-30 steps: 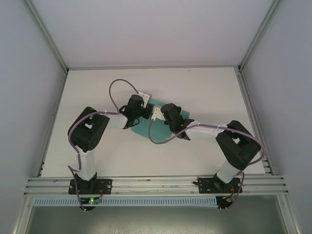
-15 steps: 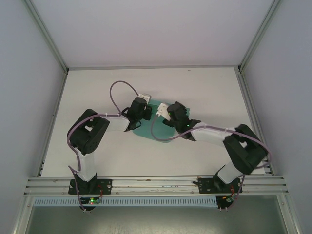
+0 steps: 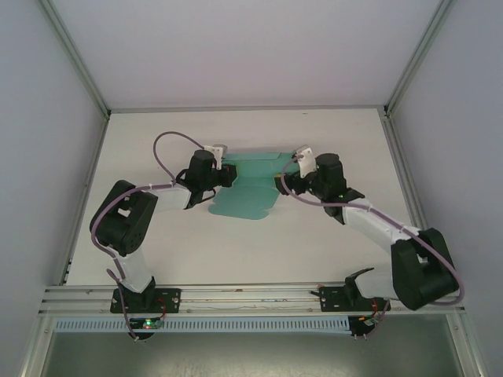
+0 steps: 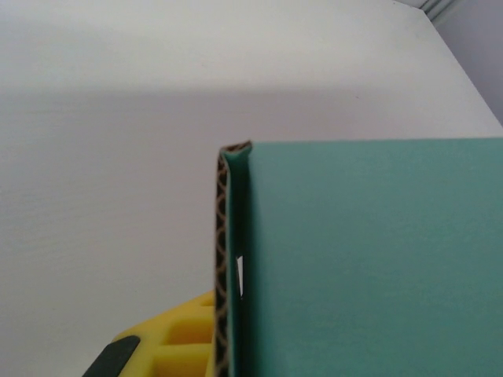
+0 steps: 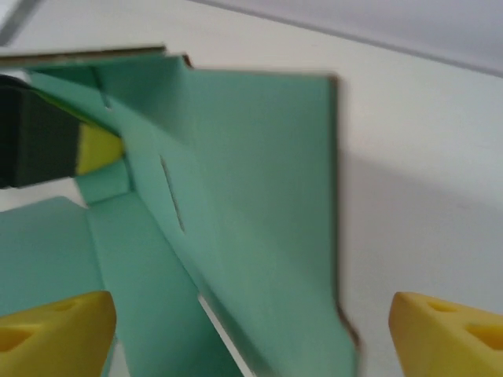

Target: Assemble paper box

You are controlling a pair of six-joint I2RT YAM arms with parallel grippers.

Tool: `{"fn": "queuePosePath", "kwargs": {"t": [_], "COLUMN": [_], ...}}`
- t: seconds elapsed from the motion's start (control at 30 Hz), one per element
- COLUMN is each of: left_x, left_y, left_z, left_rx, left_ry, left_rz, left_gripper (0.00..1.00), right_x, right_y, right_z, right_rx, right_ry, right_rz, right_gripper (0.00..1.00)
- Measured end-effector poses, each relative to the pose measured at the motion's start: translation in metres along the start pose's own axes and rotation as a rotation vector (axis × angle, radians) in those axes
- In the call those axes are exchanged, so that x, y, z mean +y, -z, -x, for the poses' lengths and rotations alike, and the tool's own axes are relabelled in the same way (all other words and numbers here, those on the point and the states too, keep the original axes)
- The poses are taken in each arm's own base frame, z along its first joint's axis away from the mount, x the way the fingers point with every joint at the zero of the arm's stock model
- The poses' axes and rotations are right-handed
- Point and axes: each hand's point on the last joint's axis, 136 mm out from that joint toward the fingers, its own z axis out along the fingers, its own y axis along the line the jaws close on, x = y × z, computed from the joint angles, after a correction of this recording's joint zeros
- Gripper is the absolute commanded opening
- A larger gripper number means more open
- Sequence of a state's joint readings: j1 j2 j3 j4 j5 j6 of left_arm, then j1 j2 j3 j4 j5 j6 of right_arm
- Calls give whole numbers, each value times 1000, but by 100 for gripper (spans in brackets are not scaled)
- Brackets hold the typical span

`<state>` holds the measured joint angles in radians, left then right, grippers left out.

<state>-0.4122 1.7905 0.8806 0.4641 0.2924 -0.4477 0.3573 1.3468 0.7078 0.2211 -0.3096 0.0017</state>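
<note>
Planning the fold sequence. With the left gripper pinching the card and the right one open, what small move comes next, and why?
Probably close the right gripper on the paper box: its raised panel stands between the open fingers, and the left gripper clamps the opposite edge, so both ends would be held.

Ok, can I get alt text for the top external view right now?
A teal paper box, a partly folded sheet, lies mid-way across the white table with its far panel lifted. The left gripper is shut on the panel's left end, and the right gripper is open at its right end.
</note>
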Motion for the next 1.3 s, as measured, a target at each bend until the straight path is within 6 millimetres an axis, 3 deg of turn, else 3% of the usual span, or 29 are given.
{"fn": "queuePosePath", "kwargs": {"t": [0.2,0.33,0.5,0.6,0.7,1.0,1.13,1.3], "left_x": [-5,-2,-4,-6,-8,-2,-4,2], "left_y": [0,0,-3,-3,-4,2,8,16], "left_z": [-3,-3,12,28,38,19,17,20], "left_rx": [20,28,57,74,93,160,137,90], "left_ry": [4,9,23,66,91,101,63,26], "left_rz": [-33,-11,92,194,270,359,312,243], "left_gripper": [0,0,7,0,0,0,16,27], "right_x": [19,23,27,33,33,36,39,60], "right_y": [-15,-13,-5,2,6,4,4,7], "right_z": [13,14,22,33,38,26,28,31], "right_rx": [-2,-3,-23,-60,-84,-51,-55,-65], "right_ry": [-90,-107,-82,-34,-11,-12,-14,-10], "right_rz": [144,179,171,131,80,67,84,199], "right_gripper": [22,0,0,0,0,0,0,0]}}
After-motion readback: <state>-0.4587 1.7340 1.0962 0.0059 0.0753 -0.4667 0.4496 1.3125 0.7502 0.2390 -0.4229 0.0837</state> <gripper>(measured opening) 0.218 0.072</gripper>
